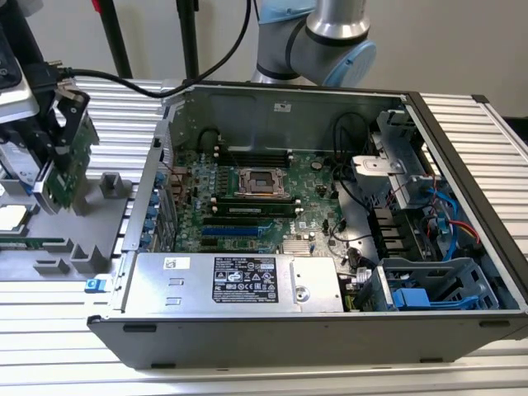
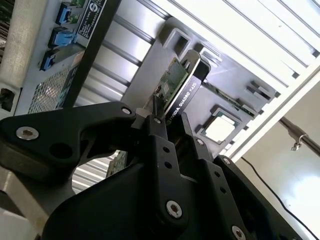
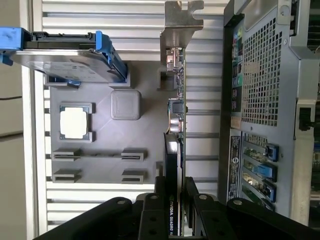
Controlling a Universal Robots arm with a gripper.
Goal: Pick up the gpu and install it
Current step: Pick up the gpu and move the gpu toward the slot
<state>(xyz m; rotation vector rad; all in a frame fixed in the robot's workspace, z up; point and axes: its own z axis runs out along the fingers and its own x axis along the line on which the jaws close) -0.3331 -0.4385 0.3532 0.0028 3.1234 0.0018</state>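
– gpu [image 3: 176, 117] check: where do we have it?
– Pinched in the gripper [image 3: 175, 200], fingers [image 3: 159, 202] clamped on both faces near the middle. It stands on edge over the grey tray [image 3: 100, 130], outside the computer case [image 1: 272, 330], on the exterior view's left. We can't tell whether it's clear of the tray's holder [image 3: 165, 80].
– Risks, quick?
– We'd flag three. The grip is near the middle only, so we think a bump could pivot the card or slip it. The silver bracket [image 3: 181, 22] sticks out at the far end and could catch the holder or the case wall [image 3: 260, 75], which is near. A tilted card would probably miss the slot on the motherboard [image 1: 256, 194], and the loose cables [image 1: 351, 194] inside could get in the way.
– Looks?
– Thin, flat card. Green board on one face, black cooler on the other, edge-on in the first wrist view. We'd treat it as rigid but delicate.
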